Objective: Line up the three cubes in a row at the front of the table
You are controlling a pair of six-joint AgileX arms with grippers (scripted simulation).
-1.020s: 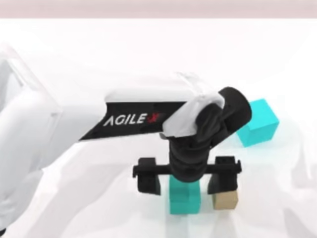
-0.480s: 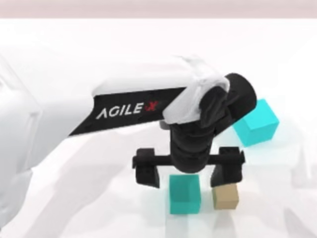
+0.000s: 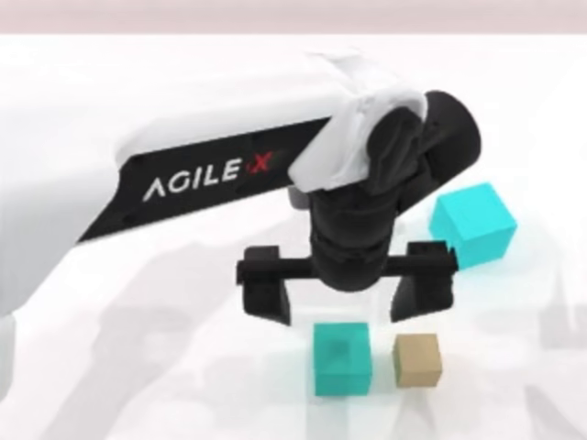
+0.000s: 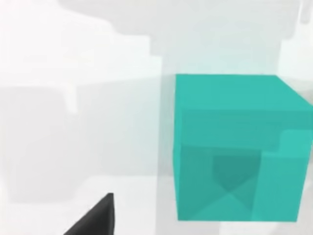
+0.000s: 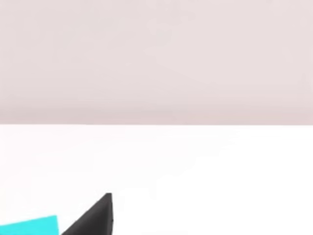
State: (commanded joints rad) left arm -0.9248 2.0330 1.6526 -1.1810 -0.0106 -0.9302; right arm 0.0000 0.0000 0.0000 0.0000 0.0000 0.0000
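Overhead, the left arm's tool [image 3: 347, 291] hangs above the white desk [image 3: 138, 385], its two black fingers spread wide and holding nothing. Just in front of the tool, toward the desk's near edge, sits the teal cube [image 3: 342, 358], with the small tan-brown cube [image 3: 417, 359] close beside it, a narrow gap between them. The larger cyan cube [image 3: 473, 224] sits apart, behind the tool and off to its right-finger side. The right arm is not seen from above; its wrist camera catches only a sliver of cyan, so I cannot tell its tool's state.

One risk: reaching for the cyan cube, the right-side finger could sweep low and nudge the tan-brown cube out of the row.

The teal and tan-brown cubes sit square to the front edge; the cyan cube is turned slightly. Cubes have no long axis.
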